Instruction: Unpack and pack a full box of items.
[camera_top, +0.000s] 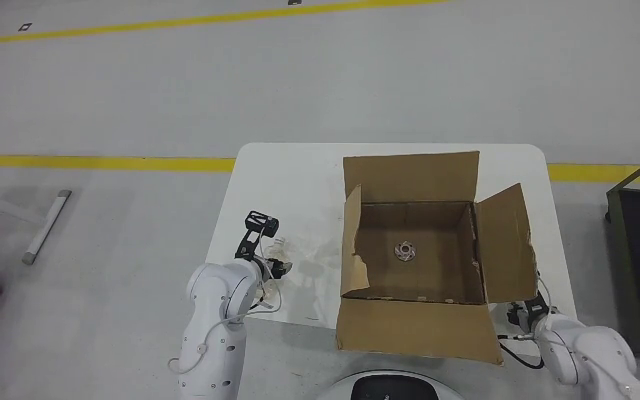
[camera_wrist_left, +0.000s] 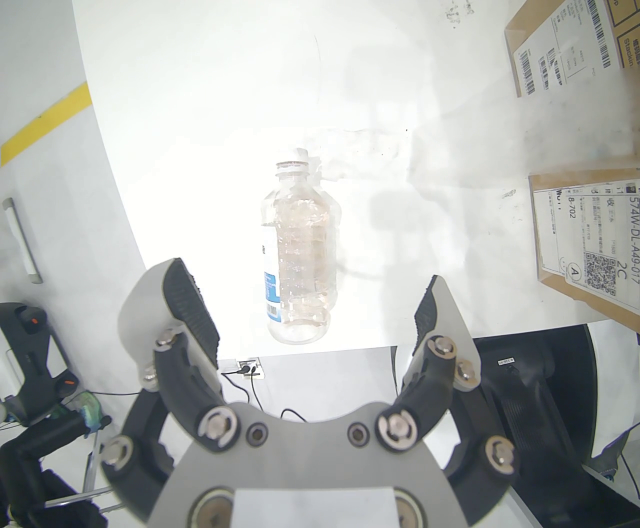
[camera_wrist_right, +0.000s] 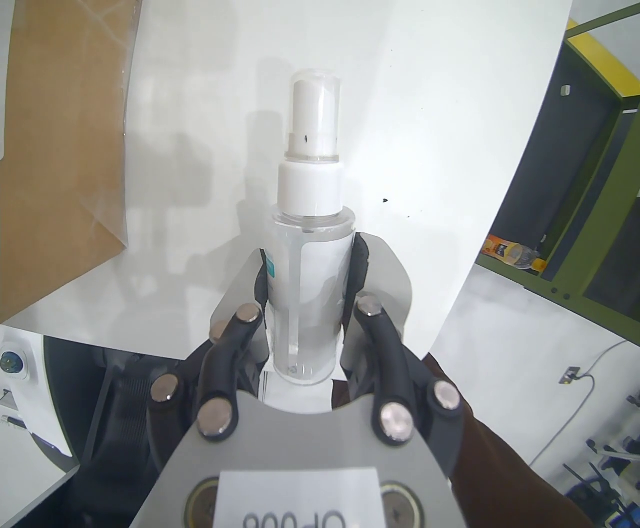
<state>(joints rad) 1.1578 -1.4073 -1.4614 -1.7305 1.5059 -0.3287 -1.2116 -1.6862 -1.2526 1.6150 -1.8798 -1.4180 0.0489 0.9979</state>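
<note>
**Stock at the table: box nearly emptied, one bottle set out, one in hand**

1. Table (camera_top: 290, 180): white, rounded corners. There is broad bare surface on the robot's left of the box, which reads as the laying-out area. A narrower strip runs on the right.
2. Box (camera_top: 415, 330): cardboard, upright, with three flaps folded outward and the left one roughly upright, so that access from above is mostly clear. The right flap leans over the strip where the right arm sits, so room there is tight.
3. Clear bottle (camera_wrist_left: 300, 240): lies on its side on the table, left of the box and well apart from it, with its base toward the table edge. It probably counts as unpacked.
4. Left gripper (camera_wrist_left: 305, 282): fingers spread wide, hanging above the clear bottle and touching nothing.
5. Spray bottle (camera_wrist_right: 311, 180): clear body, capped. The right gripper (camera_wrist_right: 310, 260) clamps it around the body, over the table just beside the box.
6. Small round item (camera_top: 404, 250): sits on the box floor, too small to identify.
</note>
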